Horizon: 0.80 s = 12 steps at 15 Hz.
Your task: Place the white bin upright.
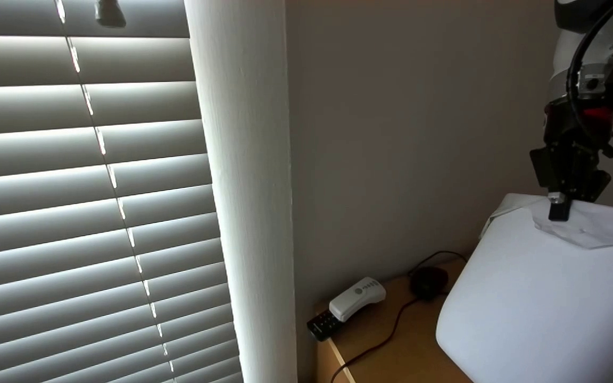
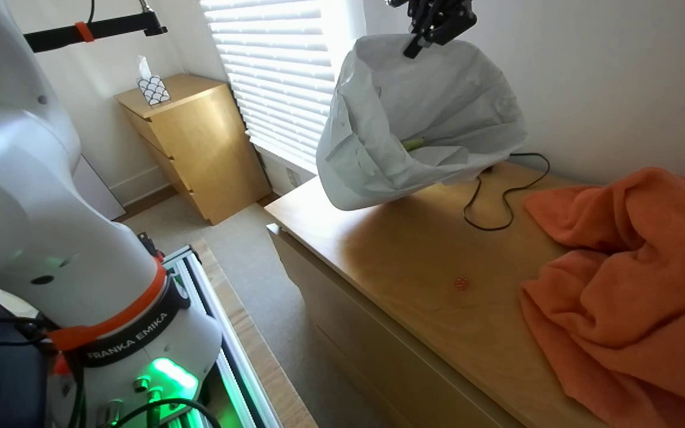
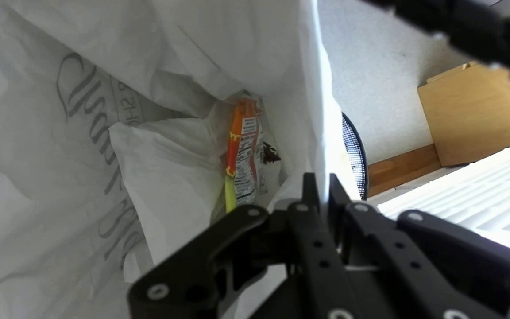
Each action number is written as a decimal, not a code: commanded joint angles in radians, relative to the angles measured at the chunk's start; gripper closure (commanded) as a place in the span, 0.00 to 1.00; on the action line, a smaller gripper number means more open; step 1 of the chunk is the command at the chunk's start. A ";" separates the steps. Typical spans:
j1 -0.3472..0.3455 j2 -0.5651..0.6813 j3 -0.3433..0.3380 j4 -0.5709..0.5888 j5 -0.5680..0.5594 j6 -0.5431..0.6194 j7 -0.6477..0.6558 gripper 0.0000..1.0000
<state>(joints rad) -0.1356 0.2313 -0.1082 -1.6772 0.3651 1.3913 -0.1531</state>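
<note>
The white bin (image 1: 519,298) is tilted over the wooden dresser top, its mouth facing the camera in an exterior view (image 2: 342,172). A crinkly white liner (image 2: 437,89) covers its rim. I cannot tell whether the bin's lower edge touches the dresser. My gripper (image 1: 559,209) is at the bin's upper rim, and it also shows at the top in an exterior view (image 2: 417,46). In the wrist view my gripper (image 3: 322,190) is shut on the lined rim, one finger on each side. A colourful wrapper (image 3: 244,155) lies inside the liner. The bin's base is hidden.
The dresser top (image 2: 437,333) holds a crumpled orange cloth (image 2: 634,285) and a black cable (image 2: 488,229). A white remote (image 1: 357,299) and a black remote (image 1: 321,325) lie near its edge. A wall and window blinds (image 1: 88,213) stand close by.
</note>
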 commanded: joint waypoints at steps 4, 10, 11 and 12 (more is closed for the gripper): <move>0.043 -0.059 0.022 -0.035 -0.137 0.044 0.049 0.98; 0.130 -0.179 0.087 -0.123 -0.324 0.162 0.103 0.98; 0.139 -0.192 0.097 -0.134 -0.342 0.178 0.112 0.98; 0.145 -0.204 0.105 -0.147 -0.352 0.193 0.116 0.98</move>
<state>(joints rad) -0.0130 0.1020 -0.0235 -1.7383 0.0700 1.5197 -0.0684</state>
